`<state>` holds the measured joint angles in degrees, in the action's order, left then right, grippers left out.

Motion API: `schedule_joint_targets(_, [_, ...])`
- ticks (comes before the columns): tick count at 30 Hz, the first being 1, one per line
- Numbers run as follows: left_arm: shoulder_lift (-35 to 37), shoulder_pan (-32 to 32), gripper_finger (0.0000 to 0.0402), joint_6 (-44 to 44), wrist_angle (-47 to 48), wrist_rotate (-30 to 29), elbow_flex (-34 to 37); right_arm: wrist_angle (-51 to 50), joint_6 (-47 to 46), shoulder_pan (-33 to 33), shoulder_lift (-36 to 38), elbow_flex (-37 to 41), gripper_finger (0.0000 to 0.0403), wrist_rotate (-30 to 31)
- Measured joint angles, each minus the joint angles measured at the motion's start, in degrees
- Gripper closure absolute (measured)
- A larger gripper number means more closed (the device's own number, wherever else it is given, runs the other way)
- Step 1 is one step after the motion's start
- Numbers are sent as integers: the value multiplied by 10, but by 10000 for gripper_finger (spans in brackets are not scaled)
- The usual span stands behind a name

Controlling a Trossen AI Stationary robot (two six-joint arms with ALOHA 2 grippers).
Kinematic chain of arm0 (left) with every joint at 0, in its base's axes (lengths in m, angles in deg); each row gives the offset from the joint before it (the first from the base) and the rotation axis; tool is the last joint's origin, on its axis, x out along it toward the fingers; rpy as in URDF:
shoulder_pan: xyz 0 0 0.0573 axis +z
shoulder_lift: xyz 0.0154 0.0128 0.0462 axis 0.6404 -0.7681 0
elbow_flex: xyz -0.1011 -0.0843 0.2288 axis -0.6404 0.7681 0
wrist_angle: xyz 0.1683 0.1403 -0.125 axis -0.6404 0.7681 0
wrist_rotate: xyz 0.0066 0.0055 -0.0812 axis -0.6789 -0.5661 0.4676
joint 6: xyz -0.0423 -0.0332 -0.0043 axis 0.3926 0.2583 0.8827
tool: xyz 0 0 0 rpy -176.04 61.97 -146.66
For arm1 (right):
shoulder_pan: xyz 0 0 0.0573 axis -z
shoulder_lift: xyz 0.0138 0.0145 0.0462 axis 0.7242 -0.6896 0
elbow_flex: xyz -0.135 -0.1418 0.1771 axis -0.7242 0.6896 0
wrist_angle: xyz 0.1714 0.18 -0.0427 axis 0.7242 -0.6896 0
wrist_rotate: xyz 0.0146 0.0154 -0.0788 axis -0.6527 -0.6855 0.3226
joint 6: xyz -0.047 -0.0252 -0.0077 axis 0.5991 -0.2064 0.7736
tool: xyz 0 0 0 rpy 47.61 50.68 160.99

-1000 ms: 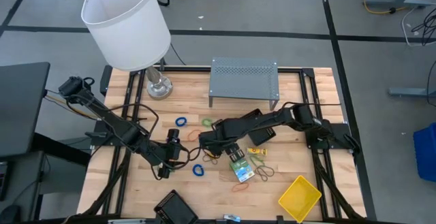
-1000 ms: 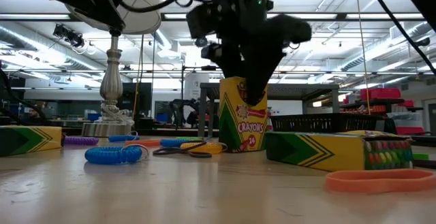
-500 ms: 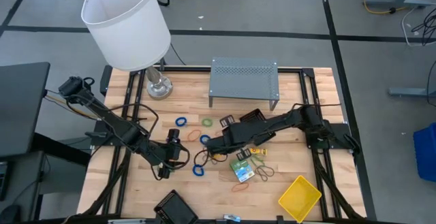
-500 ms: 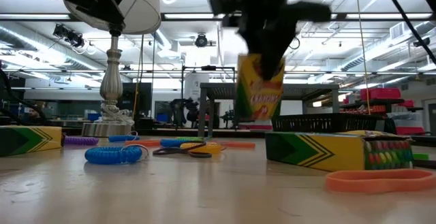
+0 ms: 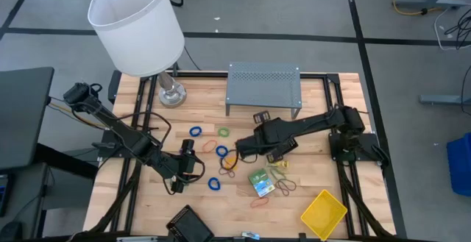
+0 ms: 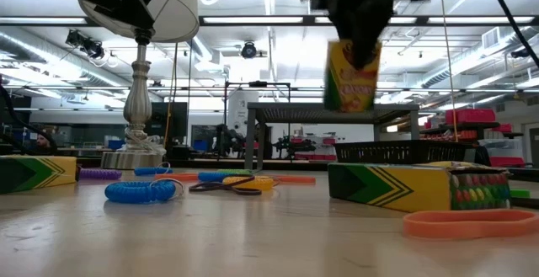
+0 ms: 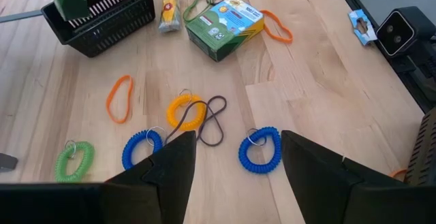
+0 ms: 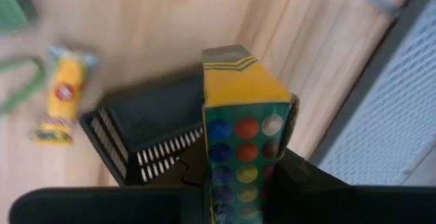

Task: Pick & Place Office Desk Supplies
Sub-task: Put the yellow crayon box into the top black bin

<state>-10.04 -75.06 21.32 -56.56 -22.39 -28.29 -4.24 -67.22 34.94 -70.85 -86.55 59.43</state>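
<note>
we hold one crayon box (image 8: 244, 122) clenched in our right gripper (image 5: 246, 144), lifted clear of the table and hanging above the black mesh tray (image 8: 146, 132), which sits near the middle of the table at about three o'clock from the loose bands; in the low view the box (image 6: 351, 77) hangs high, well above the wood; our left gripper (image 7: 231, 159) waits toward seven o'clock of the table with its fingers spread and nothing between them, hovering well above the table, to the left of the nearest blue coil band (image 7: 259, 150); by our judgement the task is barely begun: nothing that we can see lies in the mesh tray yet, and the yellow tray (image 5: 324, 212) at five o'clock looks bare too; a second crayon box (image 5: 260, 183) lies flat on the wood at about seven o'clock from the mesh tray, a small yellow packet (image 7: 169, 7) lies just beside the mesh tray, and the bands are still scattered, among them a yellow coil (image 7: 185, 112), an orange loop (image 7: 119, 98), a green coil (image 7: 73, 161) and another blue coil (image 7: 142, 149); all of these are left to pick up once the held box is set down.
</note>
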Motion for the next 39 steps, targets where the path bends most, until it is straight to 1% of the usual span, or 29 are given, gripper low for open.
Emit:
schedule_joint_targets(4, [0,0,182,-1,-1,0,0,41,23,30,33,90,320,-8])
schedule_joint_targets(7, [0,0,182,-1,-1,0,0,90,45,49,61,154,320,-23])
schedule_joint_targets(13, [0,0,182,-2,-1,0,0,185,107,86,101,241,320,-57])
schedule_joint_targets(20, [0,0,182,9,-1,0,0,258,181,132,101,286,320,-83])
schedule_joint_targets(28, [0,0,182,17,-1,0,0,271,187,156,100,288,319,-82])
schedule_joint_targets(29, [0,0,182,17,-1,0,0,273,183,156,100,288,306,-80])
schedule_joint_targets(30, [0,0,182,17,-1,0,0,277,179,156,100,288,285,-75])
schedule_joint_targets(33, [0,0,182,18,-1,0,0,282,162,156,100,288,201,-30])
schedule_joint_targets(35, [0,0,182,17,-1,0,0,282,151,156,100,288,156,-5])
schedule_joint_targets(37, [0,0,182,17,-1,0,0,281,141,156,100,288,131,5])
schedule_joint_targets(39, [0,0,182,18,-1,0,0,281,131,156,100,288,123,7])
